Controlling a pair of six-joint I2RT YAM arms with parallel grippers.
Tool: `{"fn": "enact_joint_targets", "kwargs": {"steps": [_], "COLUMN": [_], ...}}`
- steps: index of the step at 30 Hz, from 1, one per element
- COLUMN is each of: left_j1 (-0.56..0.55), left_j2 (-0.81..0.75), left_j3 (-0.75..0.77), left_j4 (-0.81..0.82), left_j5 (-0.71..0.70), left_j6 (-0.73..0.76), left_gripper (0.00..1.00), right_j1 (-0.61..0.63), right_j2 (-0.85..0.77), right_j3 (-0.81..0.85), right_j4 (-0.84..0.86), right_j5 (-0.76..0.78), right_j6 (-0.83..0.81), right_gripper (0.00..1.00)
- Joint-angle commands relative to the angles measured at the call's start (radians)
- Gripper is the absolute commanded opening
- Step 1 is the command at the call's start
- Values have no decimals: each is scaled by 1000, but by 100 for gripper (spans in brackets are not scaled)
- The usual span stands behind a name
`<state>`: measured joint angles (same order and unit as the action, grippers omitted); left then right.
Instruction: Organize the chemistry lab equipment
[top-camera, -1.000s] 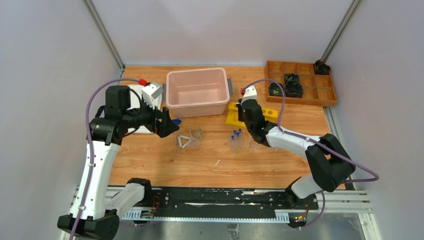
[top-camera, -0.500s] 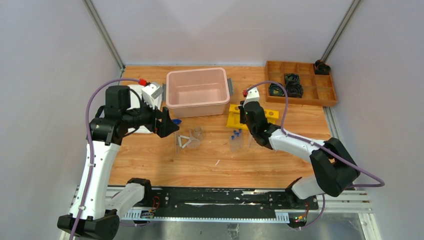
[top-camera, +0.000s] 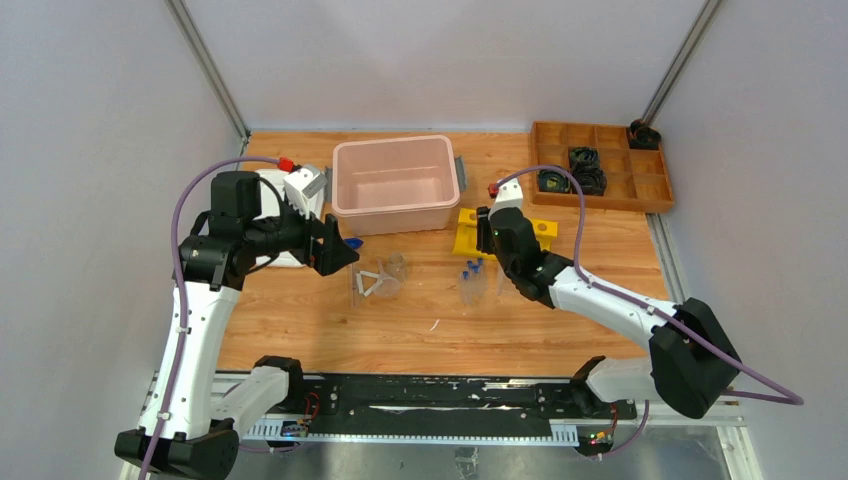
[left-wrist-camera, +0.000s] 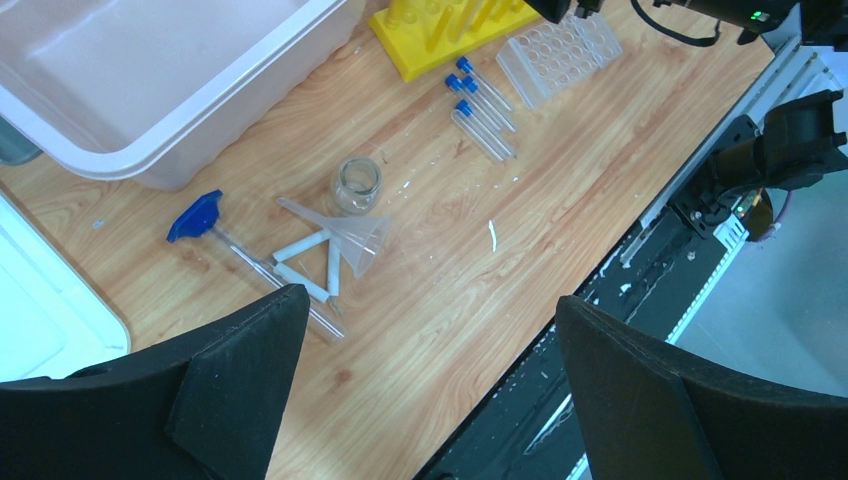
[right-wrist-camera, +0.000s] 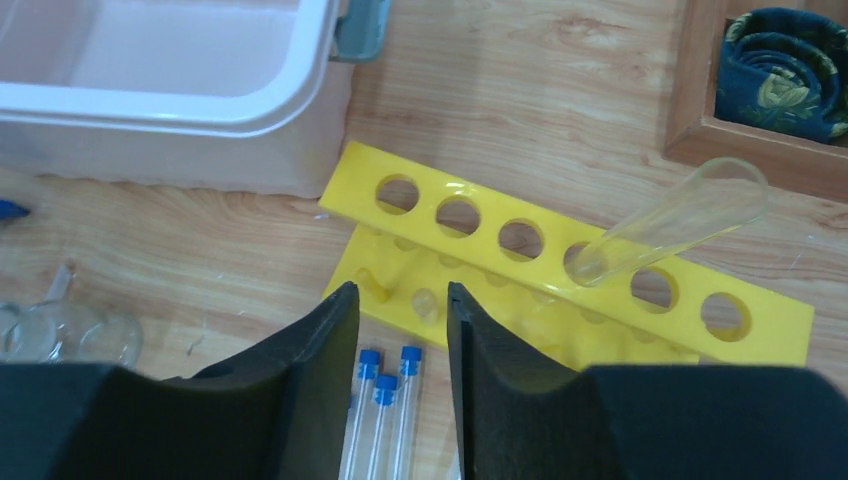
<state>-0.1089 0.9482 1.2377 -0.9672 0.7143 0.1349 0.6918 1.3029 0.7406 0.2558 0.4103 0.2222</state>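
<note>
Your right gripper (right-wrist-camera: 400, 300) is hanging over the yellow six-hole tube rack (right-wrist-camera: 560, 270), fingers a little way apart and nothing between them. One uncapped clear tube (right-wrist-camera: 680, 220) sits tilted in that rack. Its bottom end is in the fourth hole from the left in the right wrist view, and its open mouth leans toward the brown wooden tray (right-wrist-camera: 700, 140). The rack sits on the table (top-camera: 520, 330) just off the near right corner of the pink tub (top-camera: 395, 185). The small clear tubes with blue caps (left-wrist-camera: 485, 108) lie side by side just on the near side of the yellow rack, and the clear rack (left-wrist-camera: 563, 52) is right beside them on their right. Your left gripper (left-wrist-camera: 430, 305) is up over the left-middle of the table with its fingers spread wide, holding nothing. Under it you've got the clear beaker (left-wrist-camera: 357, 185) standing upright and the funnel (left-wrist-camera: 358, 243) on its side just near of it. The thin rod (left-wrist-camera: 265, 270) with a blue end lies to their left, on the near side of the tub.
</note>
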Motion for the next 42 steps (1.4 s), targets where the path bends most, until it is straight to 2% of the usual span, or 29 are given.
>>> {"fn": "enact_joint_targets", "kwargs": {"steps": [1,4,9,19,35,37,40,42], "left_j1": [-6,-6,-6,-6,-6,-6,-6,-6], "left_j2": [-13,-12,-14,-25,-18,-16,-22,-26], "left_j3": [0,-1,-2,-2,17,16,9,-1], "left_j4": [5,5,5,5,5,5,5,5], "left_j5": [14,14,11,4,9,12,21,29], "left_j6": [2,2,0,-6,-11,-12,-11,-11], "left_gripper": [100,100,100,100,100,100,100,100], "right_j1": [73,138,202,207,220,227,231,238], "right_j2": [-22,14,109,267,352,362,357,329], "right_j3": [35,44,28,42,58,74,115,144], "right_j4": [-128,-185,-203,-198,-199,-210,-237,-249], "right_j5": [38,18,-20,-61,-102,-111,-136,-134], "right_j6": [62,102,184,217,252,256,279,283], "right_gripper": [38,32,31,31,28,24,6,0]}}
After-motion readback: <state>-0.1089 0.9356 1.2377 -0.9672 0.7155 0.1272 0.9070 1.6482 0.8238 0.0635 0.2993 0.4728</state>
